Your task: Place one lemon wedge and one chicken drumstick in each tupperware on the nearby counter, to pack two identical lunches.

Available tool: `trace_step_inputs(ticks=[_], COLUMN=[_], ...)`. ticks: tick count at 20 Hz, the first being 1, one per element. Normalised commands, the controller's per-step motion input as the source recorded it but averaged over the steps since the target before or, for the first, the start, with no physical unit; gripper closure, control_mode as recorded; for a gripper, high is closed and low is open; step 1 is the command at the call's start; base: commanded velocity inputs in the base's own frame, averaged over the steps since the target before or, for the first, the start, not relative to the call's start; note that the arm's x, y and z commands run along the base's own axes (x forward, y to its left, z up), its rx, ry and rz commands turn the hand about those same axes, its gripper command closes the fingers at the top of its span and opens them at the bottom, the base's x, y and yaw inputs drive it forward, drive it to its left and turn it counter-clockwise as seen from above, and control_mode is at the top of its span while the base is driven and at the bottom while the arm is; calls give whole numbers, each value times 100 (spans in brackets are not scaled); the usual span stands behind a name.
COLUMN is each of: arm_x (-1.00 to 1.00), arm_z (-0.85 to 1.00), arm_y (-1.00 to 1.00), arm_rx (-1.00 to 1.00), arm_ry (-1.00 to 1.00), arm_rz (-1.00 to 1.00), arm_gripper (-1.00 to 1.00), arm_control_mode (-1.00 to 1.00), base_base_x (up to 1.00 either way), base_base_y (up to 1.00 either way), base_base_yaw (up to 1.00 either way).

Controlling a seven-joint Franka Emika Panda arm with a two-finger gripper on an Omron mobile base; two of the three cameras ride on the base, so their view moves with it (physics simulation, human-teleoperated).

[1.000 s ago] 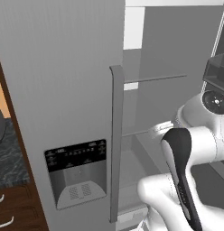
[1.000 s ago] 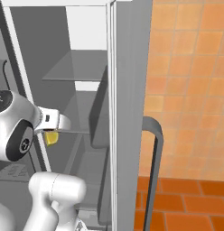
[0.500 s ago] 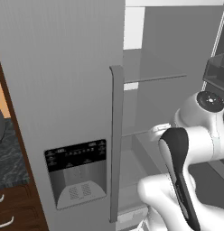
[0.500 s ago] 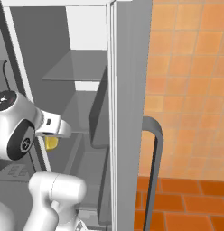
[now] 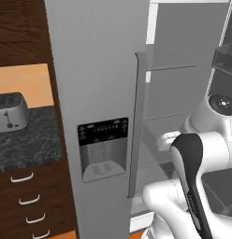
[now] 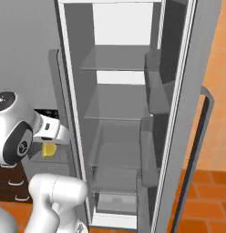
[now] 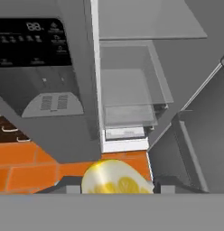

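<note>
With the gripper point(image 7: 117, 188) clamped on the lemon wedge point(image 7: 116, 178) at the bottom centre, I would carry it level to the counter point(image 5: 24, 140).

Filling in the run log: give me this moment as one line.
tool: shut on lemon wedge | location: outside open fridge | counter: toaster on it
</note>
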Motion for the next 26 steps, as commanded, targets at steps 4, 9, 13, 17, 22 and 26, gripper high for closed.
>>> trace_step_inputs(ticks=[4, 9, 13, 17, 22, 26], arm_x=[0, 0, 0, 0, 0, 0], arm_z=[0, 0, 0, 0, 0, 0], arm_y=[0, 0, 0, 0, 0, 0], arm_rx=[0, 0, 0, 0, 0, 0], arm_ry=[0, 0, 0, 0, 0, 0], arm_rz=[0, 0, 0, 0, 0, 0], arm_gripper=[100, 100, 100, 100, 100, 100], arm_control_mode=[100, 100, 100, 100, 100, 100], base_base_x=[-57, -36, 4, 24, 30, 58], base_base_y=[100, 100, 100, 100, 100, 100], base_base_yaw=[2, 0, 0, 0, 0, 0])
